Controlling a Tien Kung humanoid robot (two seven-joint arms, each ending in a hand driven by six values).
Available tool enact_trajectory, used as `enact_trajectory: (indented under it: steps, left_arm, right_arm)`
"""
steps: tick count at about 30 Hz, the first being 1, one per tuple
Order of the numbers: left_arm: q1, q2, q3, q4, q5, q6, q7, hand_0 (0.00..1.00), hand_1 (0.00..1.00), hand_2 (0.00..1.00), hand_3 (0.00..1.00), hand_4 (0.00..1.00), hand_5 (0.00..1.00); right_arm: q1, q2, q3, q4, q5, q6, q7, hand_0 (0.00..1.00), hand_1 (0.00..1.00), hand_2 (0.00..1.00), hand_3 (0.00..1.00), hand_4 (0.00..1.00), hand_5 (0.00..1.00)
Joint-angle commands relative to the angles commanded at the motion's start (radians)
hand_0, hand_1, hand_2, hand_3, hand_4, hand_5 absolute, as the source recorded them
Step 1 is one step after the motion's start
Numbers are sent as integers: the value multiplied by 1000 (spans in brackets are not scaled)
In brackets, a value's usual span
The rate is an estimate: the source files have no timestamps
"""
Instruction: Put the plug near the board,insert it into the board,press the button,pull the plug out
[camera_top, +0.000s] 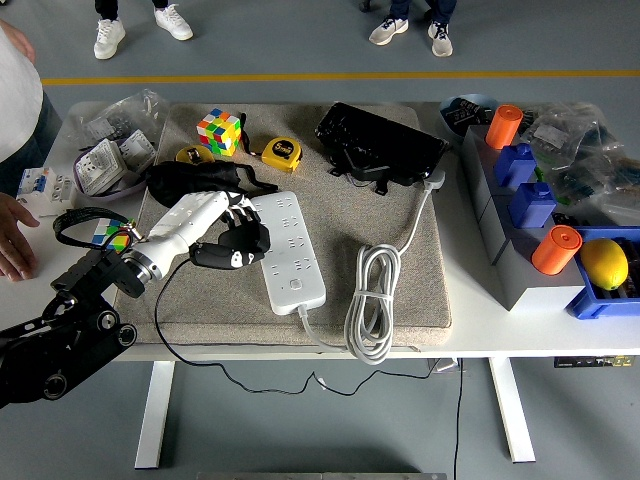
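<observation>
My left hand (242, 237), white-backed with black fingers, is curled around a black plug (222, 259) just above the grey mat (400, 290). The plug's black cable (170, 335) trails down over the table's front edge. The hand sits against the left edge of the white power board (287, 250), which lies lengthwise on the mat with its button (296, 283) at the near end. Whether the plug touches the board is unclear. My right hand is out of view.
A white coiled cord (372, 300) lies right of the board. A black eye mask (195, 184), Rubik's cube (221, 131), tape measure (282, 153) and black case (380, 143) lie behind. A person's hand (15, 245) rests at the left edge. Grey and blue bins (520, 200) stand at right.
</observation>
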Motion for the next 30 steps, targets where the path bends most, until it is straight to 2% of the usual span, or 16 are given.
enact_trajectory:
  steps: [10,16,22,30]
  left_arm:
    - [-75,-46,62,74,3,3,18,432,430,478,545,796,2]
    - [-99,-66,83,120,-1,-1,22,431,429,476,545,797,2]
    - [-102,-69,83,149,-6,-1,17,431,429,476,545,796,2]
    - [-94,-62,78,144,-7,0,9,430,429,476,545,796,2]
  right_arm:
    - [2,-1,-4,0,2,0,0,629,678,694,608,998,551]
    - [4,-4,-8,2,2,0,0,630,678,693,608,998,550]
    - [3,-6,-11,2,2,0,1,629,678,694,608,998,548]
    - [2,-6,-8,3,0,0,1,630,679,694,607,998,547]
